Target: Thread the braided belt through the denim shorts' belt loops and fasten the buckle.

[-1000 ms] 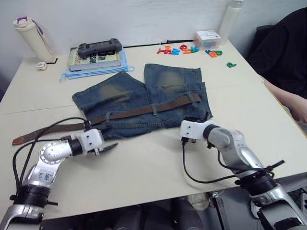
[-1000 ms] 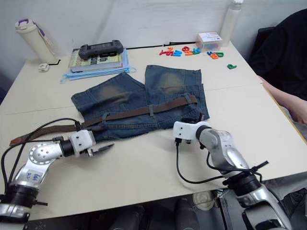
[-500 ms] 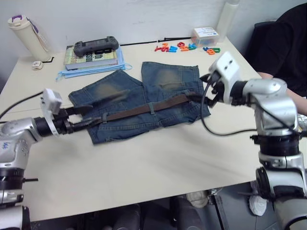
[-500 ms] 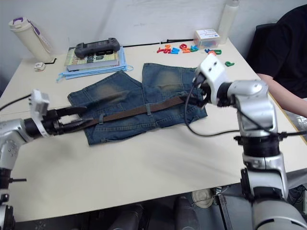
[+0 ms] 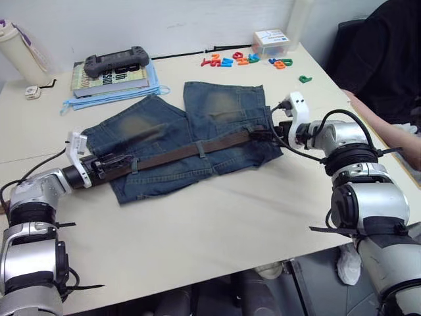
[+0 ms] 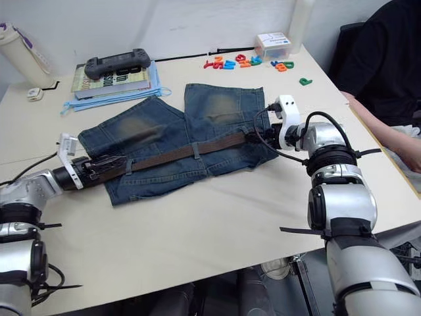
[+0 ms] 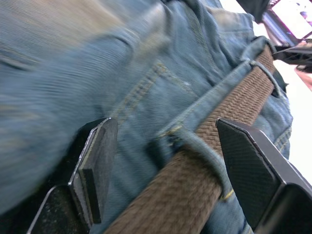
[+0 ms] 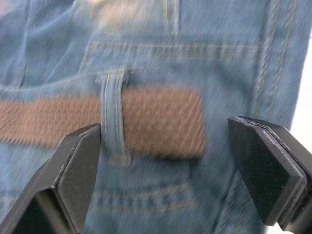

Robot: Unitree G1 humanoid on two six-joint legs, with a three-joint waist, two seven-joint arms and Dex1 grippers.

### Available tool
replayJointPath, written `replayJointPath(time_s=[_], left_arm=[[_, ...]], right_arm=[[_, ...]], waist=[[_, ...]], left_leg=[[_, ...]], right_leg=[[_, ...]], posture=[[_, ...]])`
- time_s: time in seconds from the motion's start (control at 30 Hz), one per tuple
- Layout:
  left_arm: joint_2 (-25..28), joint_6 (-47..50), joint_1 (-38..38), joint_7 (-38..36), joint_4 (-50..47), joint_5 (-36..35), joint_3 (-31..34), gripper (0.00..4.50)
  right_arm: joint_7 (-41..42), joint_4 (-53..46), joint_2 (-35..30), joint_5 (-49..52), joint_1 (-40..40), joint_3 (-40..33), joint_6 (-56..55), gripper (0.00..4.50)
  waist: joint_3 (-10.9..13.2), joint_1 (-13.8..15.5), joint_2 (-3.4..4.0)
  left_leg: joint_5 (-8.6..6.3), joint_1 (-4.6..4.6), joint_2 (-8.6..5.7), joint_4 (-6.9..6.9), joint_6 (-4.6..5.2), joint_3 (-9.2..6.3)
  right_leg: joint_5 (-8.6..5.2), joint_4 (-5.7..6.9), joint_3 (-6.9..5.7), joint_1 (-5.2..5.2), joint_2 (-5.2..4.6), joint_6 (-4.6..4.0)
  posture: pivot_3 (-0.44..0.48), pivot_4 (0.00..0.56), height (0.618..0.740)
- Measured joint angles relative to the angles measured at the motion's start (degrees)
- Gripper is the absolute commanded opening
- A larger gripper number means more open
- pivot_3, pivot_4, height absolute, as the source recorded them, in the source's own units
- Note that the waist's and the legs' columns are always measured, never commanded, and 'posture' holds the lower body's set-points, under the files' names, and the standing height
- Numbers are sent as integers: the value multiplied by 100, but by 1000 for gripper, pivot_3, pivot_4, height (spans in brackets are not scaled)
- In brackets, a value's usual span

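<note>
The denim shorts [image 5: 217, 108] lie flat mid-table, waistband toward me. The braided belt [image 5: 177, 153] runs along the waistband under its belt loops [image 5: 200, 148]. My left gripper [image 5: 110, 164] is open at the waistband's left end, its fingers [image 7: 97, 161] either side of a loop [image 7: 195, 146] with the belt under it. My right gripper [image 5: 258, 135] is open at the right end, its fingers [image 8: 78, 170] flanking the belt's blunt brown tip [image 8: 165, 122], which sticks out past a loop [image 8: 113, 114]. The buckle is hidden.
A book stack with a black game controller [image 5: 110, 62] sits at the back left, beside a bottle [image 5: 16, 49]. Coloured plastic letters [image 5: 243, 60] and a small box [image 5: 270, 41] lie at the back right. A person [image 5: 388, 79] sits by the table's right edge.
The camera has shifted. Both grippers have moved over the waistband: the left now straddles the belt at the left end, and the right has risen to the belt's right tip.
</note>
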Motion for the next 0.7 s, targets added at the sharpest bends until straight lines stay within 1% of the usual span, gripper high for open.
replayJointPath(time_s=[0.17,0.23,0.27,0.33,0.43,0.5,0.53,0.63,0.67,0.7], left_arm=[[-143,265,41,-171,-262,12,2,3563],[-204,259,81,-154,-312,19,20,3563],[-236,233,90,-126,-311,19,64,3310],[-271,187,98,-53,-310,23,116,2818],[-294,35,123,0,-309,80,164,1395],[-309,-92,123,19,-325,137,165,586],[-322,-135,123,28,-337,147,165,243],[-383,-332,250,169,-693,148,254,243],[-391,-438,379,213,-1004,143,292,243],[-395,-573,604,308,-1521,139,334,243]], right_arm=[[393,192,41,36,-118,11,-35,4370],[400,214,52,37,-134,3,-133,3840],[397,241,56,46,-134,-25,-157,3597],[397,292,75,95,-134,-125,-237,2735],[446,296,83,111,-134,-150,-389,1194],[495,295,87,103,-133,-139,-530,323],[502,293,87,95,-133,-129,-606,5],[590,101,84,43,-63,-37,-911,5],[677,-124,76,6,29,61,-1113,5],[792,-561,53,-29,253,132,-1363,5]], waist=[[0,-22,0],[0,-16,0],[0,-12,0],[0,-5,0],[0,0,0],[0,10,0],[0,17,0],[0,38,0],[0,40,0],[0,48,0]], left_leg=[[-2,0,0,43,-3,-1],[-2,0,-1,50,-3,-2],[-2,0,-2,54,-3,-2],[-3,0,-3,55,-3,-2],[-3,0,-3,56,-3,-2],[-3,0,-5,57,-3,-2],[-3,0,-5,58,-3,-2],[-3,-1,-5,62,-3,-2],[-4,-1,-4,62,-4,-2],[-5,-1,0,63,-5,-3]], right_leg=[[0,42,6,0,-9,0],[0,51,9,0,-9,-1],[0,53,9,0,-9,-1],[0,55,10,0,-9,-1],[0,56,10,0,-10,-1],[0,56,11,0,-10,-1],[0,57,11,0,-10,-1],[0,58,12,-1,-12,-1],[0,58,13,-1,-13,-1],[1,57,15,0,-15,-1]], posture=[[0,150,714],[0,150,714],[0,150,714],[0,150,714],[0,150,714],[0,150,714],[0,150,714],[0,150,714],[0,150,714],[0,150,714]])
